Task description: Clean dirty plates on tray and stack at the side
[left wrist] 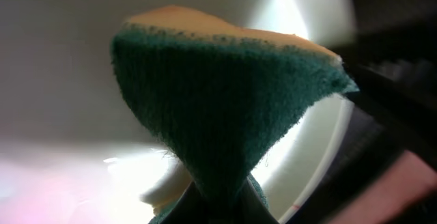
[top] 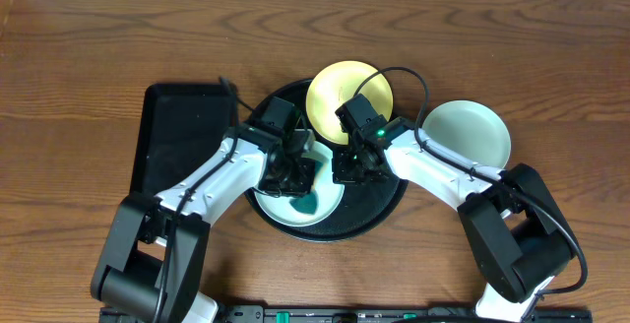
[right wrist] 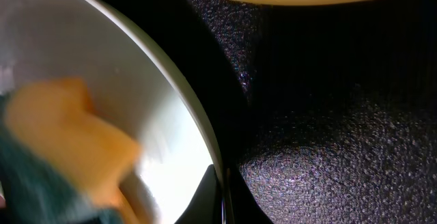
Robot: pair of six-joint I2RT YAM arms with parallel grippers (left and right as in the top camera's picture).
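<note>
My left claw (top: 293,177) is clamped on the sponge (left wrist: 218,101), with the turquoise plate (top: 279,215) directly beneath it, at 7 o'clock on the round tray (top: 386,213). The right claw (top: 350,170) is closed at that plate's 2 o'clock rim; I cannot tell whether it grips the rim.

A sponge (left wrist: 218,108), its green scouring face toward the camera and yellow foam along its top edge, is seen filling the middle of the frame. It is pinched to a narrow waist at the bottom by the left gripper (left wrist: 217,209). A pale plate (left wrist: 61,60) is seen blurred behind it, and the black tray (left wrist: 399,80) is glimpsed at the right.
</note>
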